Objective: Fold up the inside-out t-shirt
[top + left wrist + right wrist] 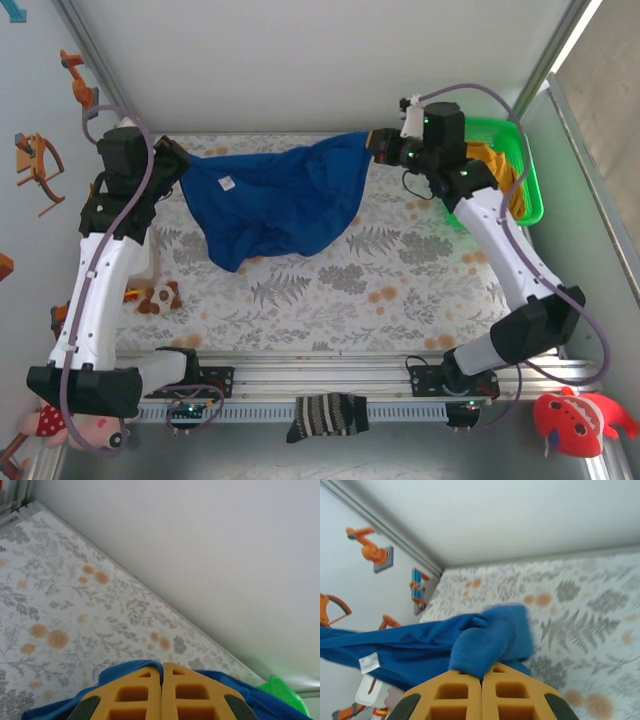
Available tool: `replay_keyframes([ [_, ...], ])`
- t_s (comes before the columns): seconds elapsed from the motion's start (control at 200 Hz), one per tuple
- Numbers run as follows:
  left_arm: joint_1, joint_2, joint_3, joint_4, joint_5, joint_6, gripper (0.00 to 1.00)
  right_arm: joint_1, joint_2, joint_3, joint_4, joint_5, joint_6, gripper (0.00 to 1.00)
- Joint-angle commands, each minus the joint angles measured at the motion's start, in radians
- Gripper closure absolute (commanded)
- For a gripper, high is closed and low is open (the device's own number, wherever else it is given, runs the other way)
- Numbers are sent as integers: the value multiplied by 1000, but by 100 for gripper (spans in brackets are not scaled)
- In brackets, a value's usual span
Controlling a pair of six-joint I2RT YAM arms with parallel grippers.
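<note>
- The inside-out t-shirt [275, 200] was strung out between the two arms over the far half of the flower-print surface [400, 290], one end at each arm.
- So the left jaws were clamped fully shut on the shirt's left end. In the left wrist view the yellow fingers [132, 697] were pressed together with no gap, and blue cloth poked out on both sides of them.
- Same deal with the right jaws: closed tight on the shirt's right end, up by the back right corner. The right wrist view had a wad of blue fabric bunched over the tips of the closed fingers [512, 695].
- The middle of the shirt sagged in a wrinkly lump, with its lowest bit hanging left of centre. Honestly couldn't tell if it was touching the surface or just above it.
- A small white tag [227, 183] showed on the outside of the cloth near the left end.
- A green basket [533, 195] sat at the far right, just behind the right arm [500, 240], with an orange-yellow cloth [488, 158] in it, apart from the shirt.
- A little brown-and-white plush toy [160, 297] lay on the surface beside the left arm [100, 270], well clear of the shirt.
- A black-and-white striped sock [325, 415] was draped over the near rail between the two bases.
</note>
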Motion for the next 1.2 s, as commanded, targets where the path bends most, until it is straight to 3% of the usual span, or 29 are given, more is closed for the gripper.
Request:
replay_keyframes([
  [0.0, 9, -3, 0, -53, 47, -28, 100, -16, -10, 21, -156, 42, -95, 100],
  [0.22, 22, -47, -79, -39, 54, -38, 100, -80, -75, -76, -165, 110, -122, 100],
  [0.501, 84, -96, -78, -49, 77, -36, 100, -208, -215, -96, -182, 77, -110, 100],
  [0.751, 155, -45, 86, -21, 169, -79, 100, -319, -255, 15, -166, -27, -42, 100],
  [0.986, 161, 49, 237, 2, 209, -106, 100, -338, -205, 33, -134, -118, 0, 100],
  [1.077, 159, 60, 180, 0, 242, -108, 100, -338, -179, -69, -110, -131, 6, 100],
  [1.197, 155, 28, -42, 48, 248, -110, 100, -338, -135, -269, -4, -102, 30, 100],
])
